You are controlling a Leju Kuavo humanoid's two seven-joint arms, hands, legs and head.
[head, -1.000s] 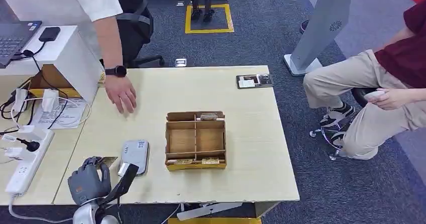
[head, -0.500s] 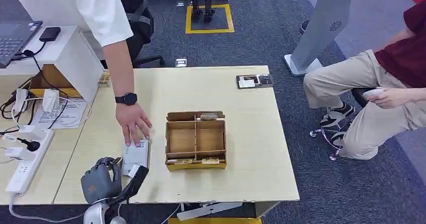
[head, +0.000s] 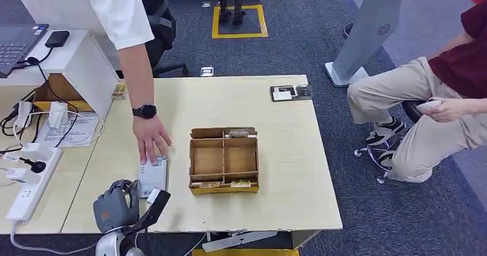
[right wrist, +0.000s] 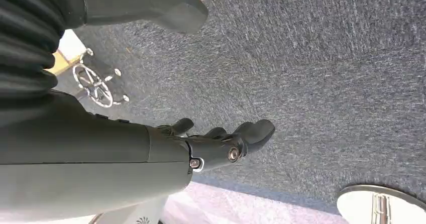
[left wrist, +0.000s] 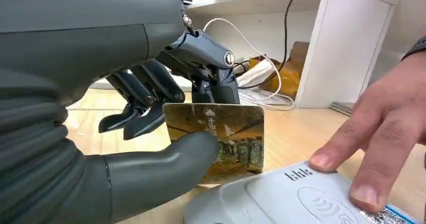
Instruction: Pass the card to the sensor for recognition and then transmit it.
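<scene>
My left hand (head: 116,209) is at the table's near left edge and pinches a gold card (left wrist: 228,136) between thumb and fingers, held upright. The card stands just beside the grey card sensor (head: 152,175), close to its near end (left wrist: 281,199). A person's hand (head: 150,138) rests its fingers on the sensor's far end. My right hand (right wrist: 221,143) hangs over blue carpet, fingers open, holding nothing.
A cardboard divided box (head: 224,160) sits right of the sensor. A power strip (head: 31,184) and cables lie at the left. A black tray (head: 291,92) is at the far right corner. A seated person (head: 425,107) is off to the right.
The person's hand moved from the table's far left onto the sensor and nudged it. My left hand shifted right with the card, closer to the sensor.
</scene>
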